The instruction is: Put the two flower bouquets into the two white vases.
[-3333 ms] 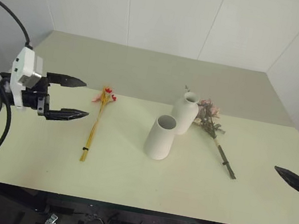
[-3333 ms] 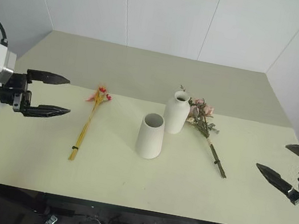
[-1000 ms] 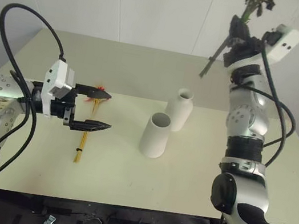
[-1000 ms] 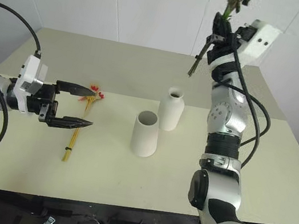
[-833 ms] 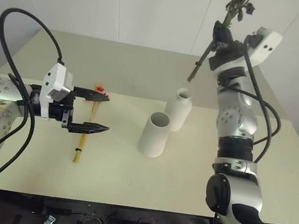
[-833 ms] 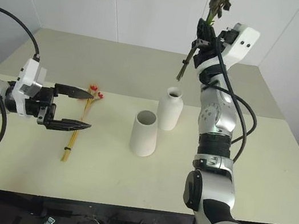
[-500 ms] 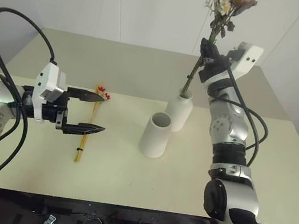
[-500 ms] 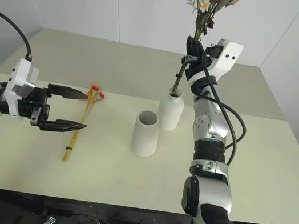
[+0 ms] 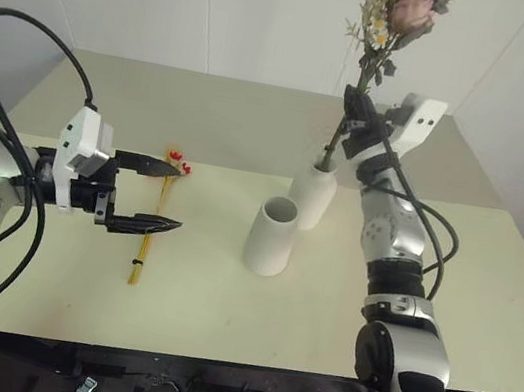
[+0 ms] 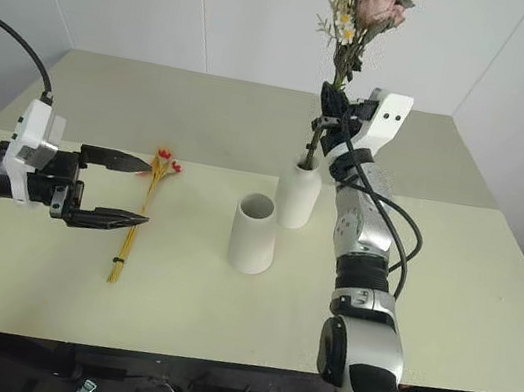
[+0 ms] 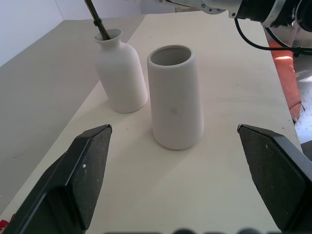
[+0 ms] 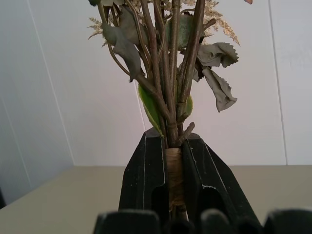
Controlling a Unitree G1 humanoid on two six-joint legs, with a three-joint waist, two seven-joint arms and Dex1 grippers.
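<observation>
Pink bouquet entering the bottle vase

Near, the left gripper [image 9: 162, 196] hung with jaws released over the slim bouquet [image 9: 159, 210] on the worktop [image 9: 223, 301]. Farther, the right gripper [image 9: 353, 121] clenched the pink bouquet [image 9: 389, 21] at its stiff bound stems, tips inside the bottle vase [image 9: 311, 193]; light, crushable.

We see an evenly, brightly lit scene under soft light from above, with no glare. Shadows are faint: a pale one lies beside the wide vase [image 9: 272, 234] on the table [image 9: 223, 301]. In the left wrist view the dark knobs at the bottom edge look blurred; the head views bend slightly at their edges.
</observation>
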